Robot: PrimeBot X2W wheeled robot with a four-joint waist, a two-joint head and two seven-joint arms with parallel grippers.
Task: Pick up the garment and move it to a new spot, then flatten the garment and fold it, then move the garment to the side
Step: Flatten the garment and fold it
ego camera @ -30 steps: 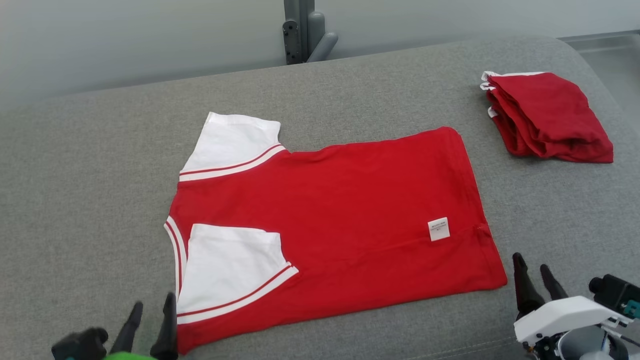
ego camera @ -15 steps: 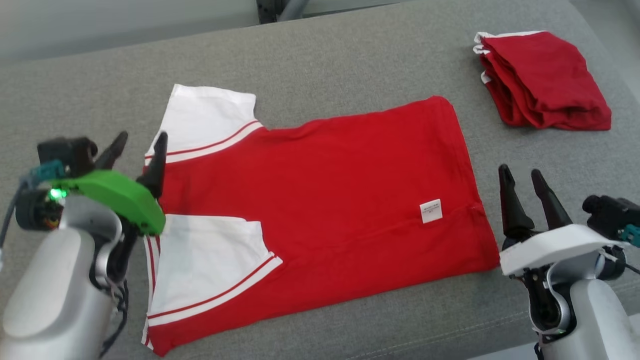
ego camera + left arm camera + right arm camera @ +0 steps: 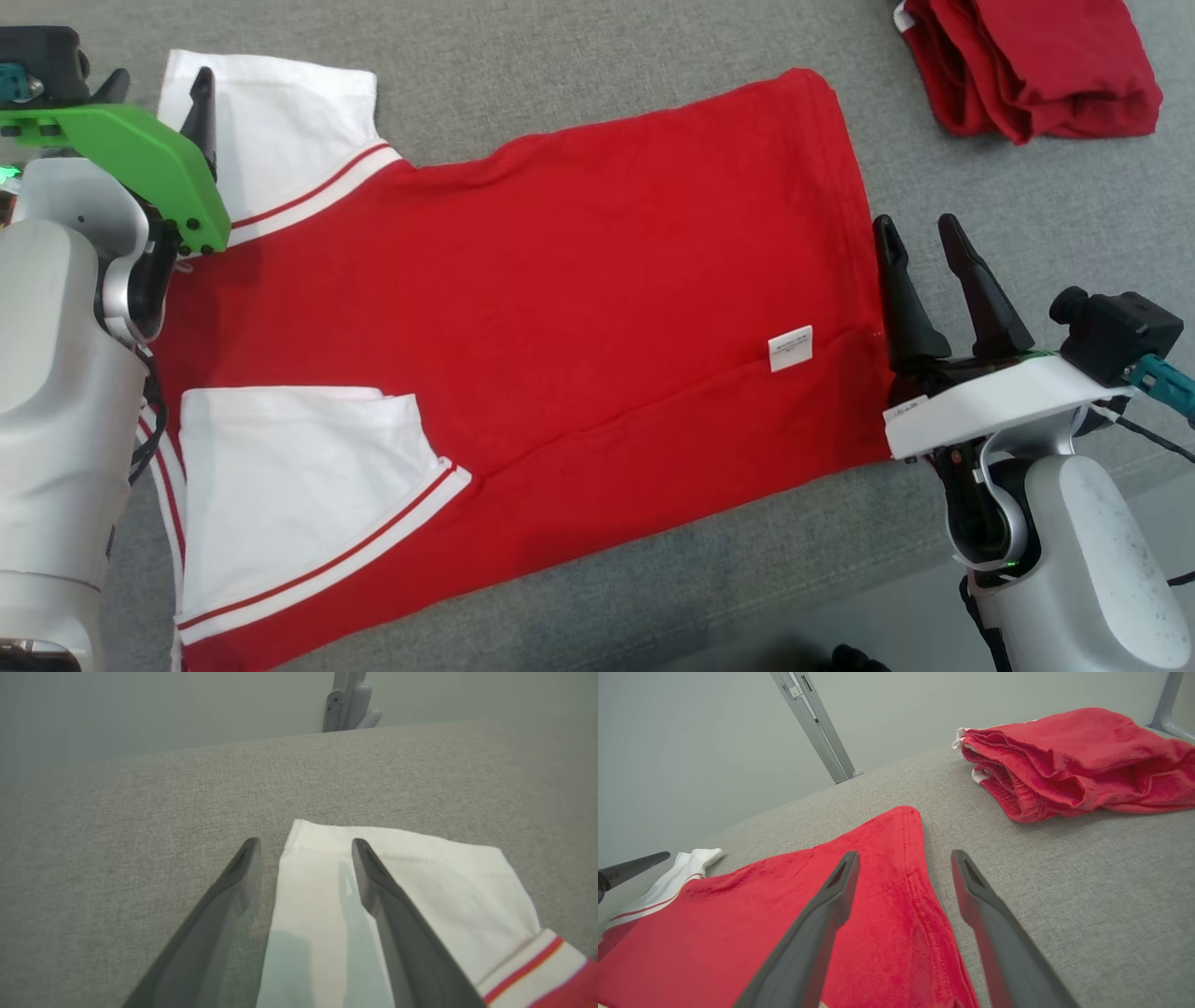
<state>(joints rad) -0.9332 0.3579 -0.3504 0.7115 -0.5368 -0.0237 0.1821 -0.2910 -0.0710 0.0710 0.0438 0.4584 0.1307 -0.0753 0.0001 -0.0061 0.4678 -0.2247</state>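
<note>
The garment (image 3: 560,308) is a red T-shirt with white sleeves, lying flat on the grey padded surface (image 3: 560,56), collar end to the left and hem to the right. My left gripper (image 3: 157,89) hangs open at the far white sleeve (image 3: 420,882); in the left wrist view one finger is over the sleeve and the other over bare grey, the left gripper (image 3: 304,844) straddling the sleeve's edge. My right gripper (image 3: 917,229) stands open at the hem's right side. In the right wrist view the right gripper (image 3: 904,856) straddles the hem (image 3: 920,896). Nothing is held.
A folded red garment pile (image 3: 1027,56) lies at the far right, also in the right wrist view as the pile (image 3: 1064,760). A metal post (image 3: 348,700) rises behind the surface's far edge. The surface's front edge runs along the lower right, near my right arm.
The head camera has tilted down and closer. Both arms have reached forward: the left gripper up to the far sleeve, the right gripper up along the hem. Both stay open.
</note>
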